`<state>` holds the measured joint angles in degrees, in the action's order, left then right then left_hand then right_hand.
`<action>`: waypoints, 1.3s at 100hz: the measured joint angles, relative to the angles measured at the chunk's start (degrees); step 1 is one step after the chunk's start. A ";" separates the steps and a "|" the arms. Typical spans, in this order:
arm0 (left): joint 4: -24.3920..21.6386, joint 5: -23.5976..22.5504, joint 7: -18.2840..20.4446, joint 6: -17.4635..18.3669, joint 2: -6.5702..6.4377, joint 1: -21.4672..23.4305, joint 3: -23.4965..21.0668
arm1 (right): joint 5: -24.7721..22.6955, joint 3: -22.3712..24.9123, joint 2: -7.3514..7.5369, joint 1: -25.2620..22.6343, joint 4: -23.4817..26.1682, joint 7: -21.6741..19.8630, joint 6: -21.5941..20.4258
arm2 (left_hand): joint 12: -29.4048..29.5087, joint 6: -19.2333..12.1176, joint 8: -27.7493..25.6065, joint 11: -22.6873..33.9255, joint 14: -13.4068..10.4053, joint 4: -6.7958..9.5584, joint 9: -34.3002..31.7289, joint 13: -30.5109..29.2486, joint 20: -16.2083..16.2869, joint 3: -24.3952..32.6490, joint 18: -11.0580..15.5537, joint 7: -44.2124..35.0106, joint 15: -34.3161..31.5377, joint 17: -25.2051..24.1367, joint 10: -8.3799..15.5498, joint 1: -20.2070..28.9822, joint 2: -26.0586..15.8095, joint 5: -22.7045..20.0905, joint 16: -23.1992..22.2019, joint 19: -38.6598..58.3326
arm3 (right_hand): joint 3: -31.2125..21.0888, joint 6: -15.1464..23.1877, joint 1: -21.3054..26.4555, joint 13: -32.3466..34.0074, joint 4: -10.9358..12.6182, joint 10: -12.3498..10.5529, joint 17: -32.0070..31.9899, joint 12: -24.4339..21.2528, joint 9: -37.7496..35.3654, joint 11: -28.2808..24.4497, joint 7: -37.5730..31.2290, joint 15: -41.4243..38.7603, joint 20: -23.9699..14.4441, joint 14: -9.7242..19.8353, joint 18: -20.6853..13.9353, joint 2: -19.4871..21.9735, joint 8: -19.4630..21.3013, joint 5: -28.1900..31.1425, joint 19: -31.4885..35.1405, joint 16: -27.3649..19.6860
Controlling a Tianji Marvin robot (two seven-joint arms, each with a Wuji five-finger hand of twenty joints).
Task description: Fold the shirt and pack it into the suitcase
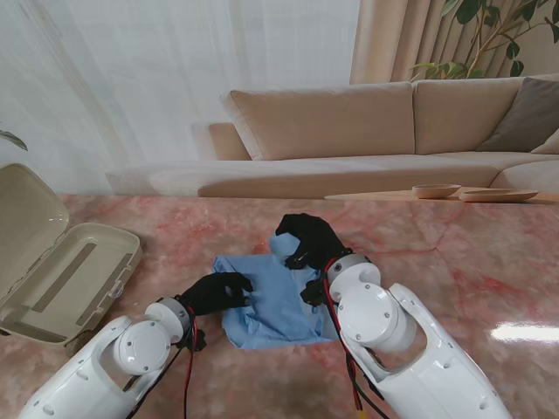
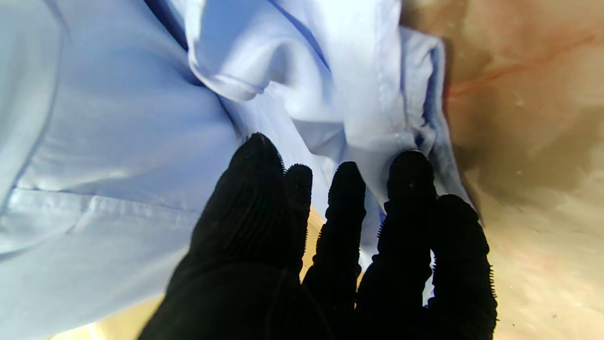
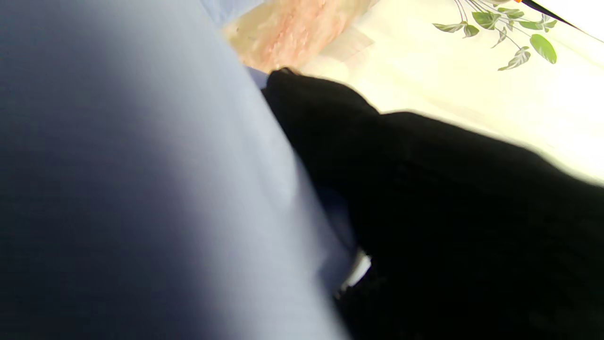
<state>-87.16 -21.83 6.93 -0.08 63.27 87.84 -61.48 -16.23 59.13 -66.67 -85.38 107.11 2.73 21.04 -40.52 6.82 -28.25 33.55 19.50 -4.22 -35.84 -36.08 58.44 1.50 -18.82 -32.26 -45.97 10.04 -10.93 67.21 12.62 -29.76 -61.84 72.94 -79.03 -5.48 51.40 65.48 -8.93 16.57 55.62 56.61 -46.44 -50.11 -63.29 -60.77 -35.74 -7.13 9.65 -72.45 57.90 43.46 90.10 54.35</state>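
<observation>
Nearest the stand, two white arms rise from the bottom corners onto a pink marble table (image 1: pixel 454 262). Bare tabletop lies open to the right of the right arm and beyond the cloth, toward the far edge; on the left the room is narrower, bounded by the suitcase.

The left hand (image 1: pixel 217 292), in a black glove, rests on the near-left edge of the light blue shirt (image 1: pixel 271 301). In the left wrist view its fingers (image 2: pixel 347 198) lie extended and slightly apart, their tips against a folded hem of the shirt (image 2: pixel 141 141), with bare table (image 2: pixel 533 118) just beside the cloth edge; no fold is pinched between them.

The shirt lies partly folded and rumpled at the table's centre, between the two hands and well apart from the suitcase.

The right hand (image 1: pixel 307 240) sits at the shirt's far-right corner, fingers curled down over a raised fold. The right wrist view shows the black glove (image 3: pixel 424 198) pressed against blue cloth (image 3: pixel 141 189), blurred; whether it actually grips the fold cannot be told.

The beige suitcase (image 1: pixel 61 271) stands open at the left edge, lid tilted back.

Beyond the table stands a beige sofa (image 1: pixel 349 122).
</observation>
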 measured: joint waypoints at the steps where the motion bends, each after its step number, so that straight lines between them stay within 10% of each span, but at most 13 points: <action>1: -0.11 0.00 -0.01 -0.01 0.00 0.08 -0.09 | 0.00 -0.12 -0.02 0.06 -0.12 0.03 -0.01 | 0.00 0.00 0.00 0.00 0.00 0.00 0.00 0.00 0.00 0.00 0.00 0.00 0.01 0.00 0.00 0.00 0.00 0.00 0.02 0.00 | 0.00 0.00 0.00 0.00 0.00 0.00 0.00 0.00 0.00 0.00 0.00 0.00 0.00 0.00 0.00 0.00 0.00 0.00 0.00 0.00; 86: -8.55 -4.41 -2.35 -2.28 -0.02 6.56 -6.89 | -4.33 -9.85 -0.97 1.74 -7.48 3.49 -4.36 | 0.75 0.04 0.00 -0.02 0.00 0.00 0.00 0.02 -0.01 0.00 -0.01 1.22 0.90 0.00 0.00 0.00 0.00 -0.01 0.35 0.00 | 1.40 -0.03 0.74 -0.06 0.00 0.09 -1.21 0.00 0.16 0.71 0.85 0.81 -0.77 -1.66 2.24 3.11 -3.19 0.39 0.00 0.05; 105: -9.28 -4.92 -2.60 -2.71 -0.02 7.41 -7.81 | -3.93 -12.03 -1.05 2.15 -8.87 3.39 -5.16 | 0.85 0.05 0.00 -0.02 0.00 0.00 0.00 0.02 -0.01 0.00 -0.02 1.22 1.37 0.00 0.00 0.00 0.00 -0.01 0.35 0.00 | 3.58 -0.04 0.76 -0.06 0.02 0.11 -1.25 -0.73 0.16 1.42 0.87 2.74 -7.16 -2.23 2.92 5.94 -6.67 0.40 -2.26 -0.37; 130: -9.94 -5.39 -2.60 -3.31 -0.06 8.21 -8.68 | -0.88 -14.64 -1.26 3.39 -11.26 1.50 -6.28 | 0.86 0.05 0.00 -0.58 0.00 0.00 0.00 0.02 -0.01 0.00 -0.02 1.22 1.37 0.00 -0.01 0.00 0.00 -0.02 0.37 0.00 | 17.70 -1.39 -2.65 -2.51 1.93 0.99 -7.41 -5.90 1.84 4.17 2.61 10.54 -7.04 -5.98 7.89 15.93 -13.91 -1.35 -8.88 -5.64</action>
<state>-97.10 -27.22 4.33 -3.40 63.21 96.04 -70.16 -17.11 44.50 -67.93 -82.00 95.85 4.23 14.76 -39.66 6.87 -28.25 32.97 19.50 -4.22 -35.84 -36.06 58.43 1.50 -18.84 -31.04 -44.60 10.04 -10.93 67.21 12.62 -29.78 -61.47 72.93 -61.33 -6.87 48.75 62.97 -6.99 17.56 48.21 50.70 -44.60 -45.93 -60.68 -50.22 -42.78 -13.11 17.55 -56.53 43.99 42.11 81.22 48.71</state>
